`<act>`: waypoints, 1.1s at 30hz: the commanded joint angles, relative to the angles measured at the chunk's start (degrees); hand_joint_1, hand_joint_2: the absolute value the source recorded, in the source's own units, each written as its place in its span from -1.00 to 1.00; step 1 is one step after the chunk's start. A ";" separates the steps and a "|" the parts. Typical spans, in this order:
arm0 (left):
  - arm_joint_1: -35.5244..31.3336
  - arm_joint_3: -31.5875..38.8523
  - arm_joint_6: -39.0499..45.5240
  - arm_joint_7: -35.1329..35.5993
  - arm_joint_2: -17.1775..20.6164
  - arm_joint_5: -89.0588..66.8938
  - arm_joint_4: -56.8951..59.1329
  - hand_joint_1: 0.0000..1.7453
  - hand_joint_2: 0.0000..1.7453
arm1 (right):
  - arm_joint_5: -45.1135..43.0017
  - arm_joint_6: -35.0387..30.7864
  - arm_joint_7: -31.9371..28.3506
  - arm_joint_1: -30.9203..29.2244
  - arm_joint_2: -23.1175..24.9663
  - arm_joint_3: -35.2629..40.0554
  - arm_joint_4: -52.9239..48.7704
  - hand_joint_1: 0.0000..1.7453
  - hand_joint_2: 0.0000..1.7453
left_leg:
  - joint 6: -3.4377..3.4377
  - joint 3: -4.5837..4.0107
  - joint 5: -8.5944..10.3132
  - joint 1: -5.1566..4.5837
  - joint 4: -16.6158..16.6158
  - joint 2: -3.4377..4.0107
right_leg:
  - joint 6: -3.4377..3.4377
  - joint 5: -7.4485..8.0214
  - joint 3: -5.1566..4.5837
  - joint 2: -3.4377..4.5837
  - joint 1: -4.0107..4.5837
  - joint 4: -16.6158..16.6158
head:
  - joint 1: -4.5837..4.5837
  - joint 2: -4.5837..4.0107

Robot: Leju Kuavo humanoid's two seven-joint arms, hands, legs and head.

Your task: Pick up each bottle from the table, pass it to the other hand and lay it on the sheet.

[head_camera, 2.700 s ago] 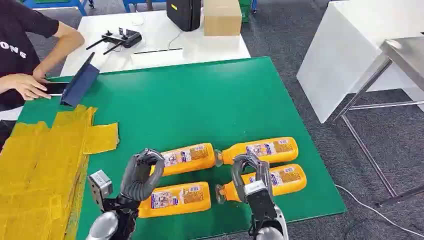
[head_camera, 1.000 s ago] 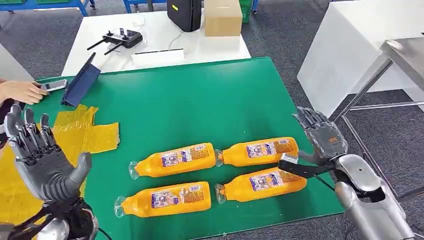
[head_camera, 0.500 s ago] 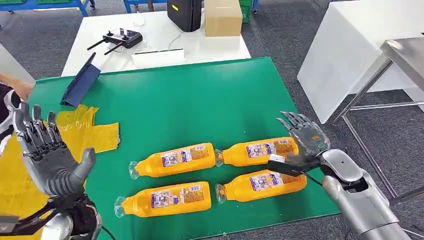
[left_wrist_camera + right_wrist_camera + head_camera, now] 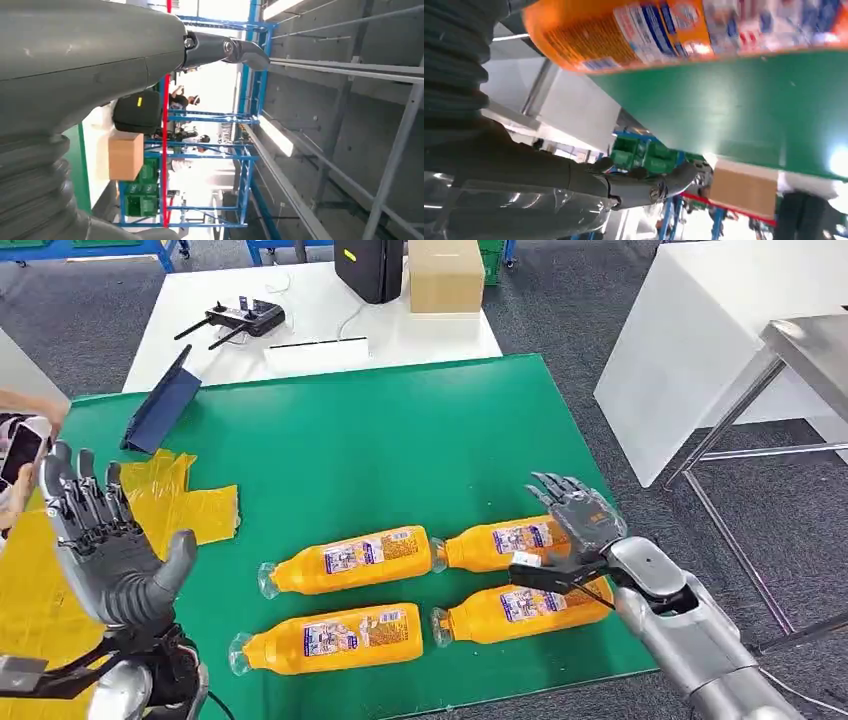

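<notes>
Still, all four bottles lay on the green table (image 4: 400,440), none lifted. Taking the far-right bottle (image 4: 505,543) as my landmark: another (image 4: 350,560) lay cap-to-base beside it on the sheet side, and two more (image 4: 500,612) (image 4: 330,638) lay just nearer me. Over the last second my right hand (image 4: 570,525) had swung in from beyond the table edge and now hovered over that bottle's base end, fingers spread, grasping nothing. My left hand (image 4: 105,545) had barely shifted, raised palm-out and empty, well off toward the yellow sheet (image 4: 205,512). I judged the first pick was about to start. Beyond the sheet, a person's hand (image 4: 18,455) held a phone.
</notes>
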 commanded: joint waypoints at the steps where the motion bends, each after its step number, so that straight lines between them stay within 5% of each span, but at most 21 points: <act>1: -1.42 1.53 0.01 -0.22 -0.46 1.70 4.13 -1.00 1.00 | -0.29 1.85 0.37 -7.25 0.69 7.26 13.14 -1.00 1.00 | -0.08 0.15 -0.02 0.05 -0.04 -0.02 | -0.04 0.02 0.13 0.16 0.03 -0.06 | 0.00 0.00; 29: -2.44 1.37 -1.77 -0.81 -1.67 3.98 4.73 -1.00 1.00 | 7.46 -2.00 1.22 -15.90 12.10 16.91 33.07 -0.96 1.00 | -0.07 0.18 -0.01 0.07 -0.03 -0.01 | -0.04 0.02 0.13 0.15 0.06 -0.04 | 0.00 0.00; 30: -2.46 1.45 -1.82 -0.84 -1.65 4.09 4.81 -1.00 1.00 | 7.40 -2.04 1.11 -15.83 12.05 16.95 33.25 -0.70 1.00 | -0.10 0.23 -0.02 0.12 -0.03 -0.03 | -0.05 0.02 0.20 0.20 0.10 -0.06 | 0.00 0.00; 31: -2.44 1.72 -1.87 -0.91 -1.78 4.39 4.83 -1.00 1.00 | 7.50 -1.68 0.89 -16.04 12.21 17.54 33.97 -0.14 1.00 | -0.08 0.24 -0.01 0.10 -0.04 0.00 | -0.04 0.02 0.19 0.17 0.09 -0.06 | 0.00 0.00; 32: -2.44 1.72 -1.87 -0.91 -1.78 4.39 4.83 -1.00 1.00 | 7.50 -1.68 0.89 -16.04 12.21 17.54 33.97 -0.14 1.00 | -0.06 0.20 0.01 0.07 -0.04 -0.03 | -0.03 0.02 0.16 0.10 0.06 -0.04 | 0.00 0.00; 33: -2.43 1.75 -1.90 -0.92 -1.74 4.41 4.81 -1.00 1.00 | 7.50 -1.75 0.80 -15.98 12.18 17.60 34.02 0.54 1.00 | -0.10 0.27 -0.01 0.11 -0.04 -0.06 | -0.05 0.02 0.24 0.14 0.10 -0.08 | 0.02 0.00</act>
